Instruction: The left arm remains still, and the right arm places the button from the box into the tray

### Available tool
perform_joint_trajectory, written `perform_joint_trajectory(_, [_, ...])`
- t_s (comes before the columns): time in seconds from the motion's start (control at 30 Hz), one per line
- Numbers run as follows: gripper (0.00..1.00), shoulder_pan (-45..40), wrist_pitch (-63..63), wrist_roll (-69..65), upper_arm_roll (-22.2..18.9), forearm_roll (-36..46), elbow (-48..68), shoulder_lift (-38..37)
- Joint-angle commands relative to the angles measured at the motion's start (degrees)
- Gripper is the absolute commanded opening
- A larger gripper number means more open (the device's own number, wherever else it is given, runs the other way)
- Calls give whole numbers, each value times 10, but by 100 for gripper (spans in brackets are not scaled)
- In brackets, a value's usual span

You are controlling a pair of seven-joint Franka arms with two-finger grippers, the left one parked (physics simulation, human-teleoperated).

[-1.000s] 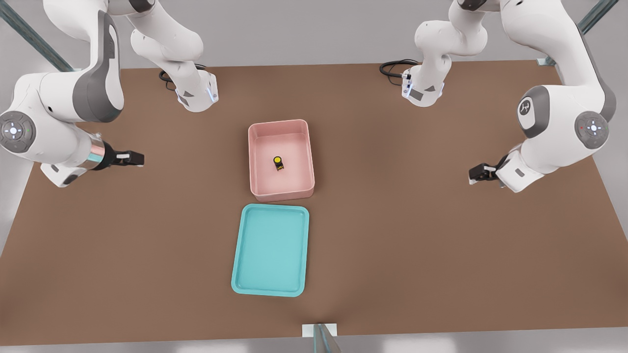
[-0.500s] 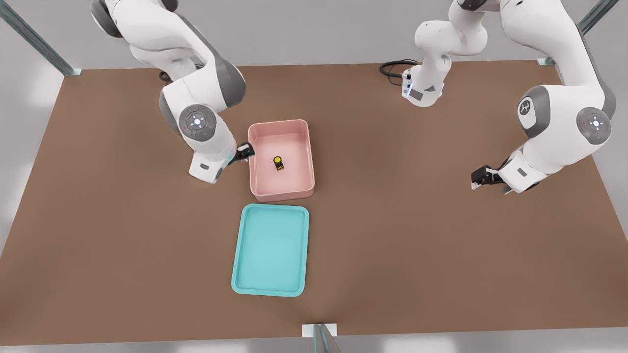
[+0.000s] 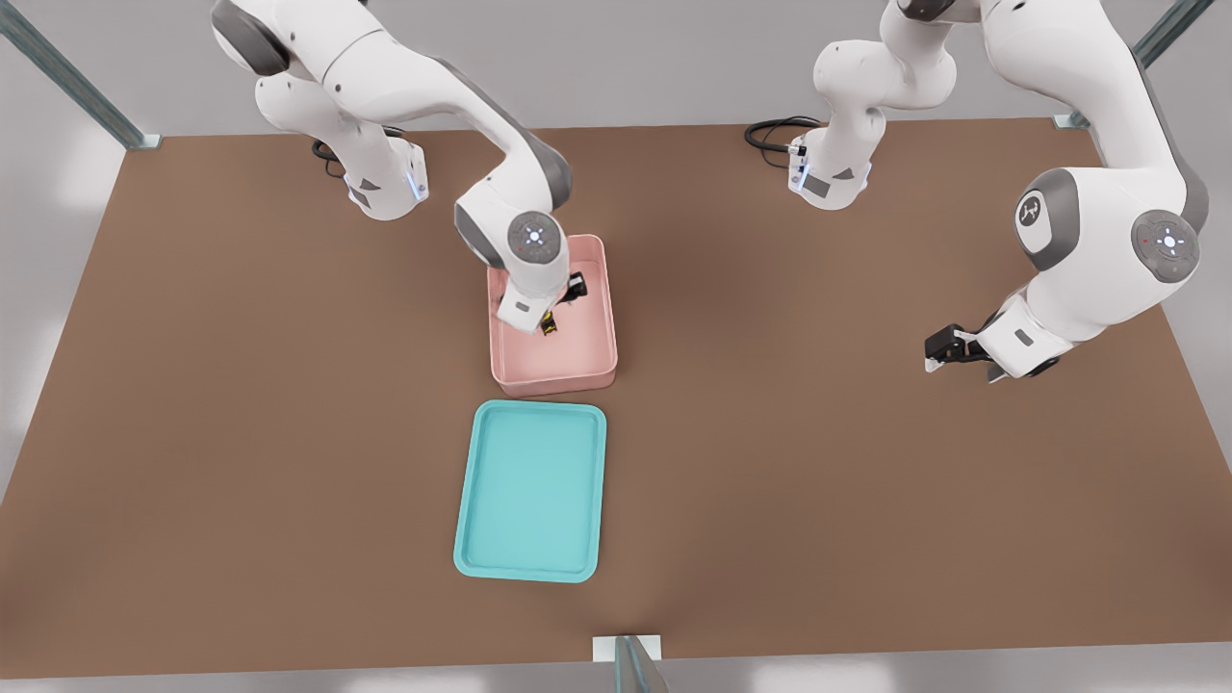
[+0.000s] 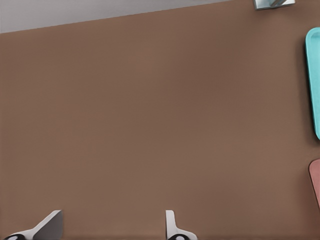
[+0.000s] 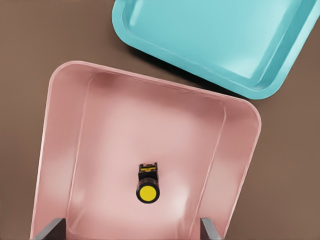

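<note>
The pink box (image 3: pixel 555 383) stands mid-table, and the turquoise tray (image 3: pixel 530 493) lies just in front of it, nothing in it. The button (image 3: pixel 550 328) lies on the box floor, partly covered by the right arm's wrist in the front view. In the right wrist view the button (image 5: pixel 148 188) shows whole, yellow cap on a black body, on its side inside the box (image 5: pixel 64 150), with the tray (image 5: pixel 210 35) beyond. My gripper (image 3: pixel 575 287) hangs over the box interior, above the button. The gripper (image 5: pixel 131 232) is open, its fingertips (image 5: pixel 51 231) wide apart and holding nothing.
The parked arm's gripper (image 3: pixel 948 346) hovers at the front view's right, far from both containers. A black cable (image 3: pixel 770 130) lies by its base at the back. A metal post (image 3: pixel 630 662) stands at the table's near edge. The tray's rim (image 4: pixel 314 85) shows in the left wrist view.
My right arm has swung from the front view's far left to the box's side wall, then over the box interior above the button. Button, box and tray have not moved.
</note>
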Motion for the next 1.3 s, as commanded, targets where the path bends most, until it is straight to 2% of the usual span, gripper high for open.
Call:
perform_joint_trajectory(0.0, [100,-1,91,173,0,1,-2,20])
perform_joint_trajectory(0.23, [100,-4,178,173,-2,1,-67,31])
perform_joint_trajectory(0.97, [100,-1,256,166,-1,1,-188,27])
perform_joint_trajectory(1.27, [100,7,275,164,0,0,-200,38])
